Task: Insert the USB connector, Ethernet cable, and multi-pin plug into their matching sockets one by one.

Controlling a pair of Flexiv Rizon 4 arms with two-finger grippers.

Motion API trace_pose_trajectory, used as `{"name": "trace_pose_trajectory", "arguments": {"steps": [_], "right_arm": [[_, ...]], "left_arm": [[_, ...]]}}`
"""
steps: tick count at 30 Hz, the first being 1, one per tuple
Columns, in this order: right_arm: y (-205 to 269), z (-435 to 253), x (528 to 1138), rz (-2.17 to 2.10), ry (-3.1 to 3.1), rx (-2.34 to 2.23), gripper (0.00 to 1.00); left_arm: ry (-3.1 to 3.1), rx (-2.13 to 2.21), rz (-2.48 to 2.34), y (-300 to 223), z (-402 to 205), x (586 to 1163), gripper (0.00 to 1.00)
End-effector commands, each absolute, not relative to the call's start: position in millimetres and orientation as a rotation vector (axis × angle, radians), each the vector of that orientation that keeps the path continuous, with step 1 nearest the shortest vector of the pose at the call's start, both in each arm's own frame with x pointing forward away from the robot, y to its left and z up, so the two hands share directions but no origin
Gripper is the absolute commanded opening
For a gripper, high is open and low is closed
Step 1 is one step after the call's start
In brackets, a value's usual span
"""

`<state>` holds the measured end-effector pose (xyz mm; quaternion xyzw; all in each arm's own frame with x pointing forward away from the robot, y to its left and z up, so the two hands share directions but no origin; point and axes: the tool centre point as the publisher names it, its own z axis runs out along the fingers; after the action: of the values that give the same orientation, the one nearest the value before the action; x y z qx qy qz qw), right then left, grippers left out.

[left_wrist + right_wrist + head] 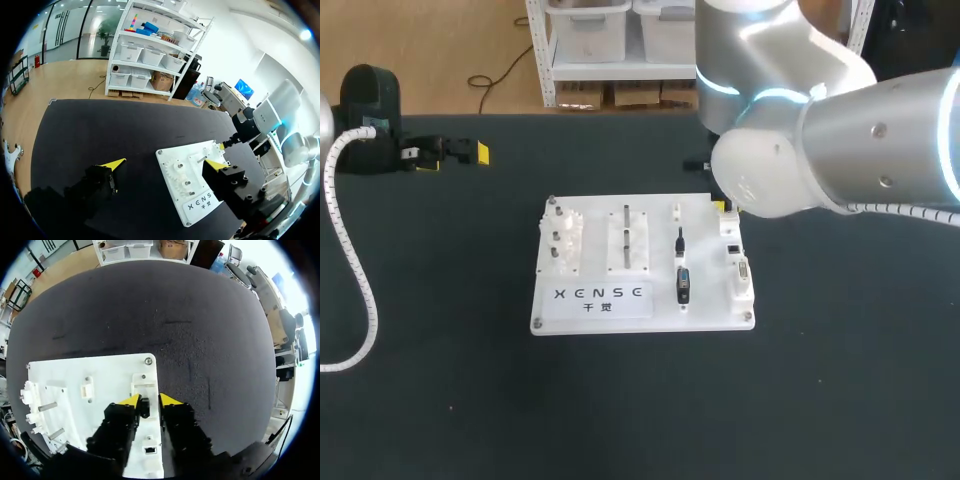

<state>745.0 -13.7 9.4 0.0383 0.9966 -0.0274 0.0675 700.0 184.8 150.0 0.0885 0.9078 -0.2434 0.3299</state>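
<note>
- Beneath both grippers, the black table (pixel 820 380).
- Reaching in over the board's far right corner, the right arm (pixel 840 140), hiding most of its own gripper in the head view.
- Flat on the table, the white board (pixel 705 255): directly under the right gripper (pixel 150 400), ahead of the left gripper (pixel 450 153) and well apart from it.
- Spread wide open over bare table, the left gripper (pixel 164 164).
- Poised over the socket strip (pixel 740 275) at the board's edge, the right gripper; cannot tell whether clamped on anything.
- Beside that strip, apart from the right gripper, a black plug (pixel 683 285).
- Just beyond the plug, nearer the right gripper, a thin black connector (pixel 680 240).
- Close in at the right gripper, a small dark piece (pixel 145 409), too small to name.
</note>
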Motion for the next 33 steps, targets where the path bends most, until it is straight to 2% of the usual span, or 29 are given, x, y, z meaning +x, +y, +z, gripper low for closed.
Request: {"name": "trace_pose_trajectory", "arguments": {"steps": [1,12,30,31,32,33], "right_arm": [[-15,15,733,-0.063,2.922,0.113,1.00],[20,67,698,0.040,2.855,0.023,1.00],[46,35,672,0.012,2.968,-0.049,1.00],[47,33,673,0.013,2.972,-0.051,0.93],[48,32,672,0.010,2.977,-0.056,0.71],[49,31,672,0.007,2.976,-0.060,0.63]], "left_arm": [[2.374,0.231,-0.637,185,150,700,1.00],[2.374,0.231,-0.637,185,150,700,1.00],[2.374,0.231,-0.637,185,150,700,1.00],[2.374,0.231,-0.637,185,150,700,1.00],[2.374,0.231,-0.637,185,150,700,1.00],[2.374,0.231,-0.637,185,150,700,1.00]]}}
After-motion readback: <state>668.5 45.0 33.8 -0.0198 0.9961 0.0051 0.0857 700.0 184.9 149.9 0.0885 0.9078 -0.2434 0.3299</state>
